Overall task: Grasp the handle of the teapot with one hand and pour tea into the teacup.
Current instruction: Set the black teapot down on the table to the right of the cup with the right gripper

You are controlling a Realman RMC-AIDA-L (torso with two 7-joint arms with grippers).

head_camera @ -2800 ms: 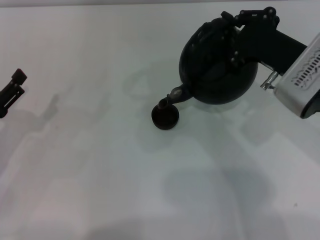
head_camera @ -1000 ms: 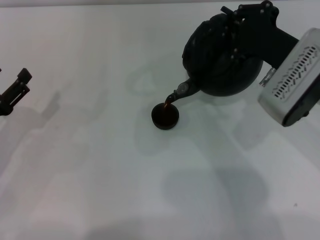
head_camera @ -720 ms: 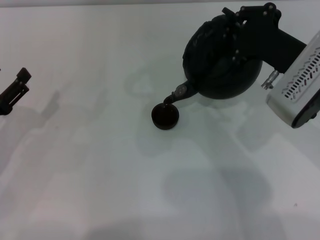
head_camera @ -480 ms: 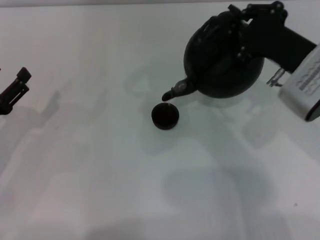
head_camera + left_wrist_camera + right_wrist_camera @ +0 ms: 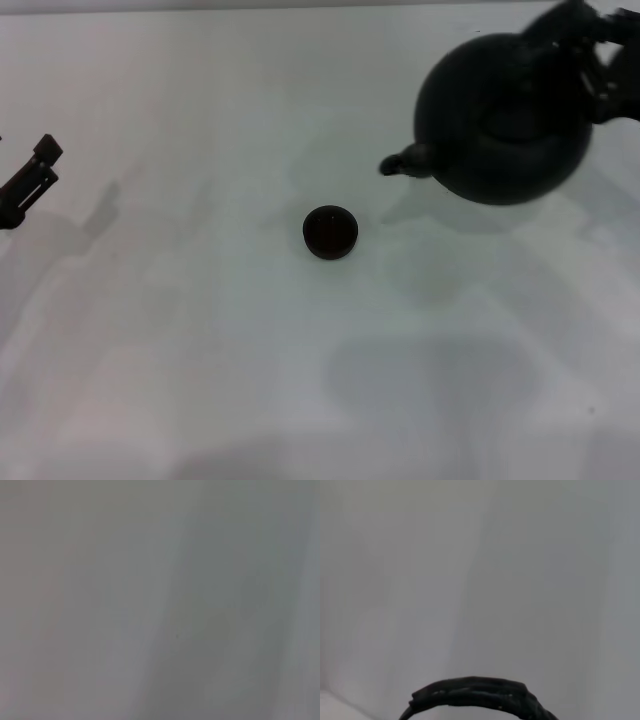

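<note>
The black teapot hangs level at the back right, its spout pointing left and standing well to the right of the teacup. The small dark teacup stands on the white table near the middle. My right gripper shows only partly at the top right edge, shut on the handle above the pot. The ribbed handle arch shows in the right wrist view. My left gripper is parked at the far left edge, away from both things.
The white table stretches around the cup with soft shadows on it. The left wrist view shows only a blank grey surface.
The teapot has tipped back from pouring to level and moved right and away from the cup. The spout has left the cup's rim. The right arm's wrist has slid out of view.
</note>
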